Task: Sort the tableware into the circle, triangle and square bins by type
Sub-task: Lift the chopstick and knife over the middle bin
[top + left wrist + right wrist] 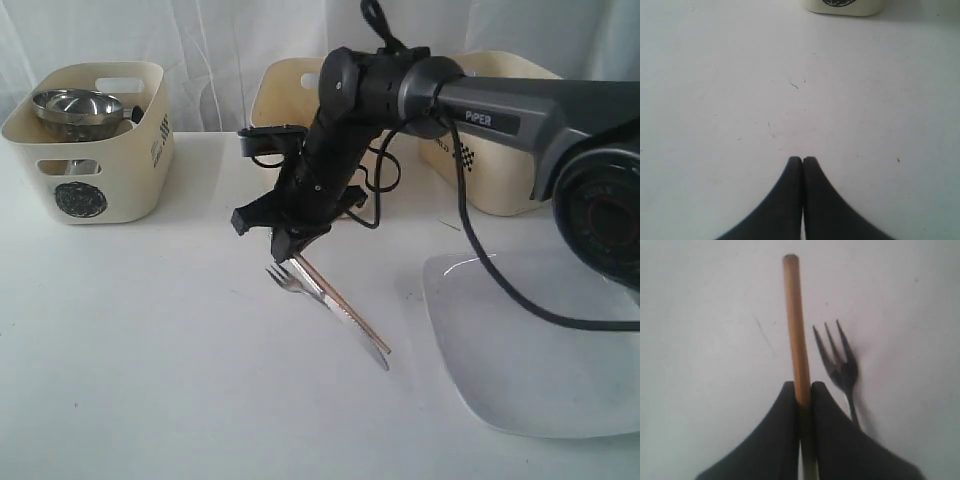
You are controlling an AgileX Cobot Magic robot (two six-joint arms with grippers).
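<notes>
1. My right claw (802, 387) is clamped on a wooden chopstick (796, 335). In the right wrist view the stick runs between the two black fingers (775, 440), and its rounded end pokes out beyond them.
2. In the exterior view the right arm (520, 120) comes in from the right edge to the middle of the frame, with the claw pointing down at the white surface (150, 350).
3. From the claw the chopstick slants toward the lower right, lying along a steel knife (360, 338). I can't tell whether the gripped end is off the surface.
4. A steel fork (283, 276) sits just beside the claw tips, its tines toward the left. Its handle runs in under the chopstick beside the knife; whether the two touch I can't tell.
5. My left claw (802, 161) has its fingers pressed together with nothing between them, over bare surface. It doesn't show in the exterior view.
6. At the upper left of the exterior frame stands the left bin (120, 170), cream with a round dark mark on its front. It holds steel ware, with a steel bowl (72, 104) uppermost.
7. The middle bin (283, 88) stands at top centre, mostly hidden behind the arm. The right bin (500, 175) is at the upper right, partly covered by the arm.
8. The large white squarish plate (530, 350) lies on the surface at the lower right, apart from the cutlery.
</notes>
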